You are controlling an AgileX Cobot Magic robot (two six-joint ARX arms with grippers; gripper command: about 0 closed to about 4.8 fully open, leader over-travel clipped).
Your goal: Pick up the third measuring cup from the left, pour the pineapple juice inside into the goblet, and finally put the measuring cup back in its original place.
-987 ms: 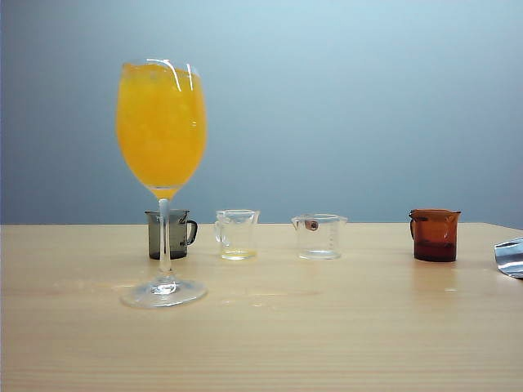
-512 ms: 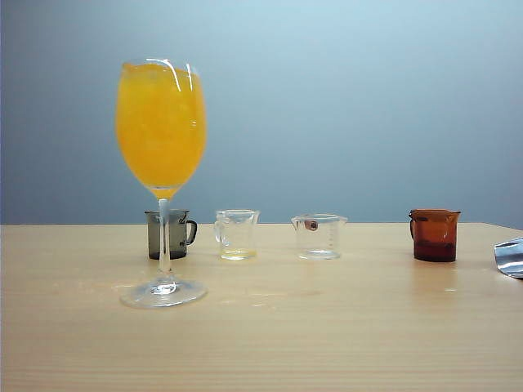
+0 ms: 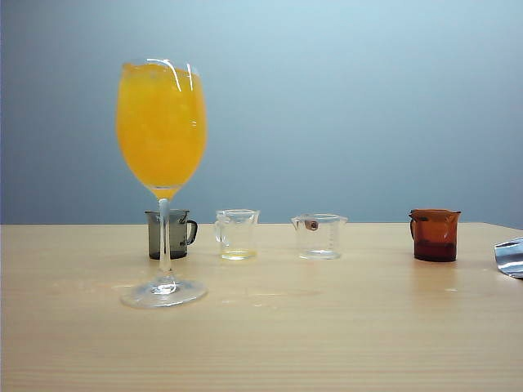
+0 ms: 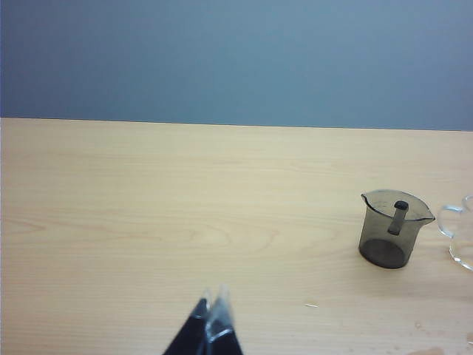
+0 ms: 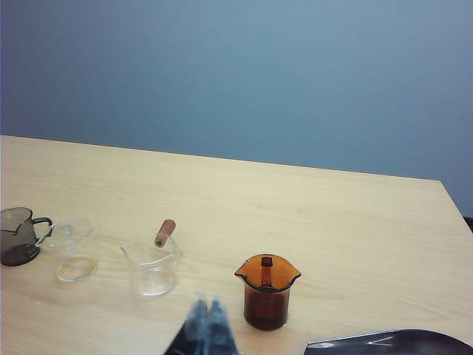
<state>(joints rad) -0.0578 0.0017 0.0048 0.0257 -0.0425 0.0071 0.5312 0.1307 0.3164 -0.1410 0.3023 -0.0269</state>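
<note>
Pale wood tabletop (image 3: 343, 327) is carrying the goblet (image 3: 162, 163), brimming with orange drink, and the third measuring cup (image 3: 319, 237) is sitting upright between a clear cup (image 3: 237, 234) and an amber cup (image 3: 434, 235). Left gripper (image 4: 209, 319) and right gripper (image 5: 207, 319) are hovering pinched together, holding nothing.

Dark left claw (image 4: 209, 325) (glossy tips); right claw (image 5: 205, 325) alike.

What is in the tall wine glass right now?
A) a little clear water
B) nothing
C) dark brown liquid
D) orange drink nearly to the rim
D: the goblet has its bowl filled almost to the rim with cloudy orange drink.
</note>
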